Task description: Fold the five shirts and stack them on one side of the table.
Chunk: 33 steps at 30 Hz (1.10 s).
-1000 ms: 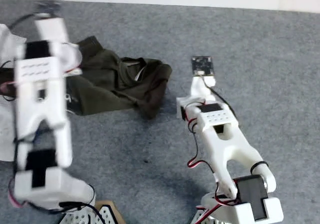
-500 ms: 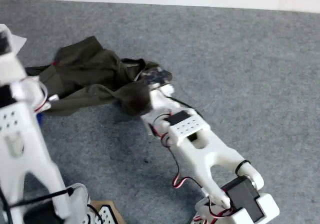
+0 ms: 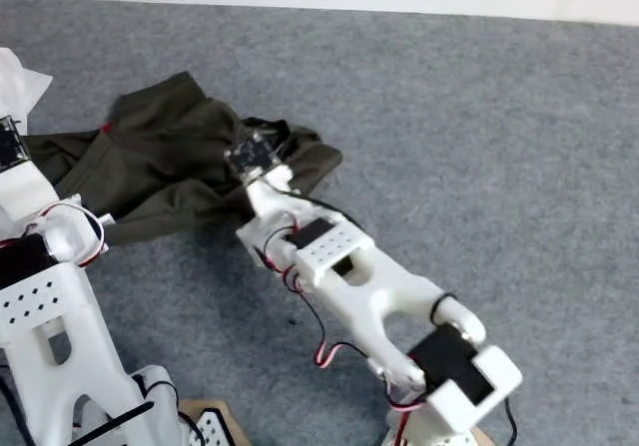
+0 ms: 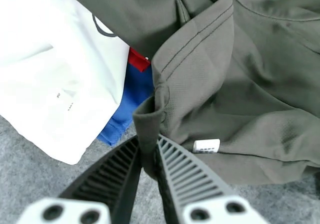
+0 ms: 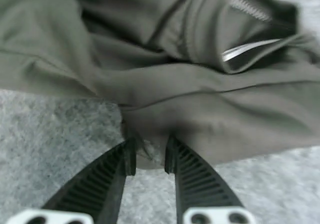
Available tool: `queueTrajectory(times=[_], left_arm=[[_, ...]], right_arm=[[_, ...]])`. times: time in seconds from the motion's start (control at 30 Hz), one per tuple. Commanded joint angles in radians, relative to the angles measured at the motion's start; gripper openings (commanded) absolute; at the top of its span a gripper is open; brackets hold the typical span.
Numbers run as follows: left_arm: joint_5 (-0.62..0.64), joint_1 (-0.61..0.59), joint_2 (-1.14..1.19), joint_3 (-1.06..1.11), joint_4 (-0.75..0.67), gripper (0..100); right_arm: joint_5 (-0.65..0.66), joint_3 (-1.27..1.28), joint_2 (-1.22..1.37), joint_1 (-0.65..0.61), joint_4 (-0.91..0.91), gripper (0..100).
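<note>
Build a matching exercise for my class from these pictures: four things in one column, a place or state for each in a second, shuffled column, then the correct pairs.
Column one
1. olive shirt
2. white shirt
3. blue shirt
4. left gripper

Column two
A. a corner peeking out between two other shirts
B. shut on an olive fold
C. crumpled, pinched in one place
D. lying flat, partly under olive cloth

Pairs: 1-C, 2-D, 3-A, 4-B
</note>
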Motion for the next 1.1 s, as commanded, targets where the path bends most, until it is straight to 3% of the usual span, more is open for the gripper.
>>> queueTrajectory(times=[0.0, 0.3, 0.67, 0.87, 1.07], left_arm=[[-0.006, -0.007, -0.027, -0.004, -0.02, 1], [-0.006, -0.007, -0.025, -0.002, -0.041, 1], [-0.006, -0.007, -0.025, -0.002, -0.035, 1], [-0.006, -0.01, -0.031, 0.012, -0.04, 1], [-0.006, -0.005, -0.033, 0.022, -0.04, 1]], right_arm=[[0.02, -0.061, -0.005, -0.044, -0.016, 11.2], [0.101, -0.061, 0.004, -0.088, 0.036, 16.9], [0.124, -0.101, 0.131, -0.002, 0.007, 17.3], [0.222, -0.159, 0.2, -0.001, 0.008, 0.0], [0.219, -0.159, 0.074, 0.051, 0.157, 0.5]])
